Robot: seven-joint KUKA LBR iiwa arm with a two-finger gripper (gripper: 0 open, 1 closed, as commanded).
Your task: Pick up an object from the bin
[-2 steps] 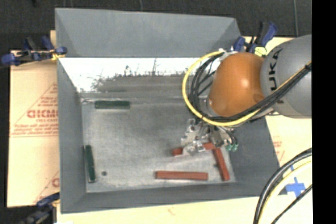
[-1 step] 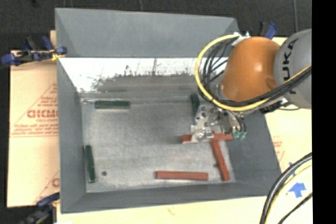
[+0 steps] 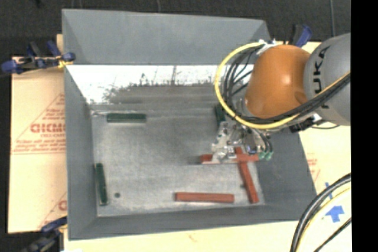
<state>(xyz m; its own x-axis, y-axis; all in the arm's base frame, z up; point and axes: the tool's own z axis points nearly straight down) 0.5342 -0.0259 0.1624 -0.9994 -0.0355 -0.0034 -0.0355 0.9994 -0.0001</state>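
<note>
Seen from above, a grey metal bin (image 3: 80, 144) with sloping walls holds a few loose flat bars. The robot arm enters from the view's right. An orange dome-shaped cover (image 3: 277, 79) on its wrist, ringed by looping yellow and black cables (image 3: 227, 77), sits above the bin's right part.

Below that cover, the silver two-finger gripper (image 3: 227, 149) hangs low over the floor in the bin's right half. Its tip is hidden among its own metal parts, so it cannot be told whether it is apart or together, or whether it holds anything.

A long red-brown flat bar (image 3: 249, 179) lies closest to the gripper. Its upper end starts right at the gripper's lower right side, and it runs away from there, slanting down toward the bin's near right corner. A short red-brown stub (image 3: 207, 159) shows just beside the gripper, to its lower left, on the floor. Whether it touches the gripper cannot be told.

Further below the gripper, a second red-brown flat bar (image 3: 204, 198) lies level along the near wall. Well apart to the gripper's left, a dark green flat bar (image 3: 126, 118) lies along the far edge of the floor. Another dark green bar (image 3: 101, 183) lies upright in the view by the left wall.
</note>
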